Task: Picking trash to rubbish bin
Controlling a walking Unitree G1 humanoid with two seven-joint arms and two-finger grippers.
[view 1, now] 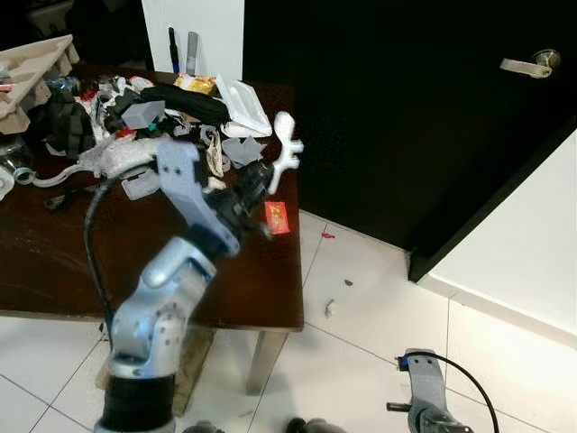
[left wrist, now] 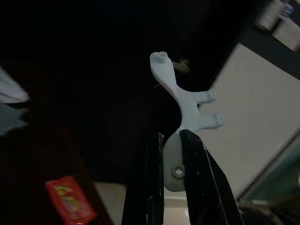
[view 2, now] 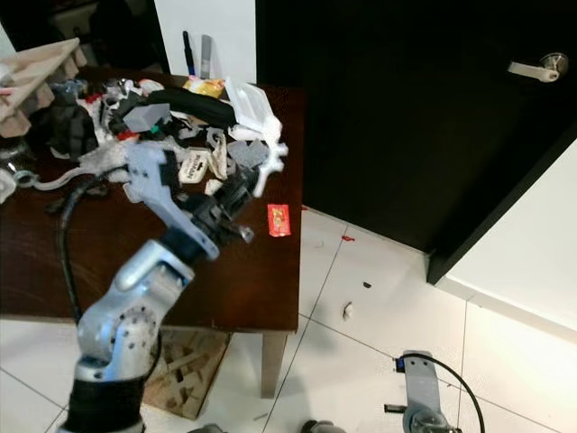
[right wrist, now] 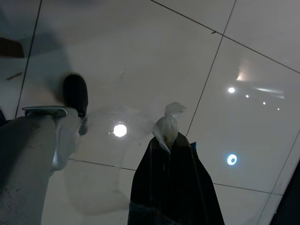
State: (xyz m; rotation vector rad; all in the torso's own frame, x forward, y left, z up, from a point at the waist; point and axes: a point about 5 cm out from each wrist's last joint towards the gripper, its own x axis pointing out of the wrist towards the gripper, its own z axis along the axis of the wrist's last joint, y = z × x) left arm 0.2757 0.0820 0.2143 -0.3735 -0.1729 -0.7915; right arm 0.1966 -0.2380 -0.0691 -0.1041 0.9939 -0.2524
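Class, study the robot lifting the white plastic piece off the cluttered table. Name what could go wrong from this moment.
1. The left gripper pinches the white plastic piece only at its bottom end, so the long part could swing or slip out.
2. The piece hangs near the table edge, above the red packet; a drop might land on the tiled floor.
3. The right gripper holds a thin clear plastic scrap by a corner, which may slide free.

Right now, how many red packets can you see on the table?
1. The red packet lies flat near the table's right edge, just below the white plastic piece held in the left gripper. Others may hide in the clutter.
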